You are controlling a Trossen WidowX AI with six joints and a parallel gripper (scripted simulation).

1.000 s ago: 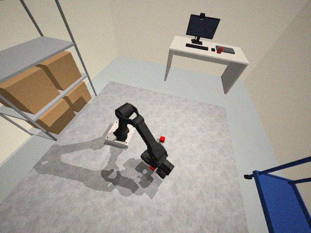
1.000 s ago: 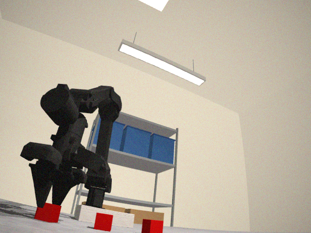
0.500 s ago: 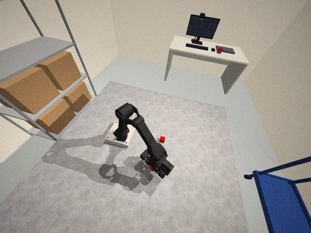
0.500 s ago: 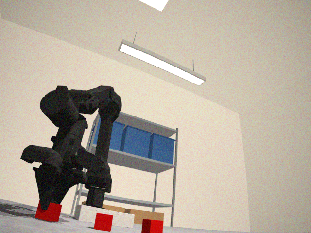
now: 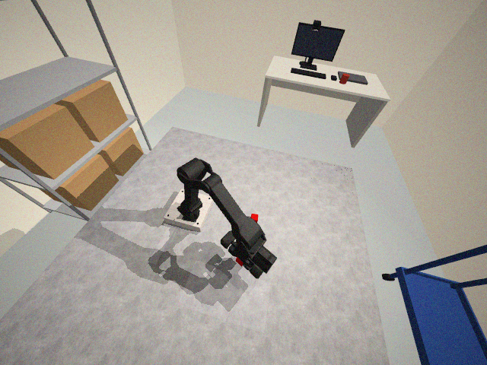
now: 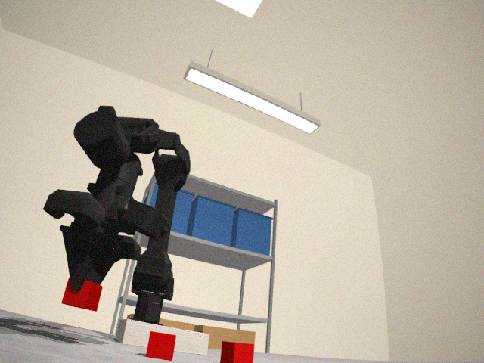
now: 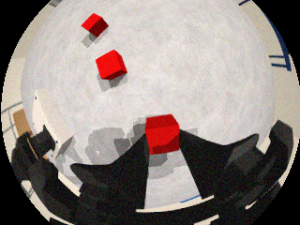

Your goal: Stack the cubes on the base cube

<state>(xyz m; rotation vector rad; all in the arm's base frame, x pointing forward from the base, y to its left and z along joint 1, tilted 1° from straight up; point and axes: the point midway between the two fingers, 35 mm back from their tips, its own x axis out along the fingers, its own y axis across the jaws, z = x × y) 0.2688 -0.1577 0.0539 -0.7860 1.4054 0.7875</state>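
Note:
My gripper (image 6: pixel 86 285) (image 7: pixel 162 134) is shut on a red cube (image 6: pixel 81 297) (image 7: pixel 161 138) (image 5: pixel 239 261) and holds it above the floor. Two other red cubes stand apart on the floor. In the exterior view, one cube (image 6: pixel 160 345) is in front of the arm's pedestal and another cube (image 6: pixel 237 352) is farther right, cut by the frame edge. The wrist view shows a nearer cube (image 7: pixel 111 65) and a farther cube (image 7: pixel 95 24) at upper left. The top view shows one cube (image 5: pixel 254 217) beside the forearm; the arm hides the other. The cubes look alike; I cannot tell which is the base.
The arm's white pedestal (image 5: pixel 183 221) (image 6: pixel 179 339) stands behind the cubes. A grey shelf (image 5: pixel 58 76) with brown boxes (image 5: pixel 42 141) is at the left in the top view. A white desk (image 5: pixel 283 71) stands at the back, and a blue cart (image 5: pixel 440 314) at the lower right.

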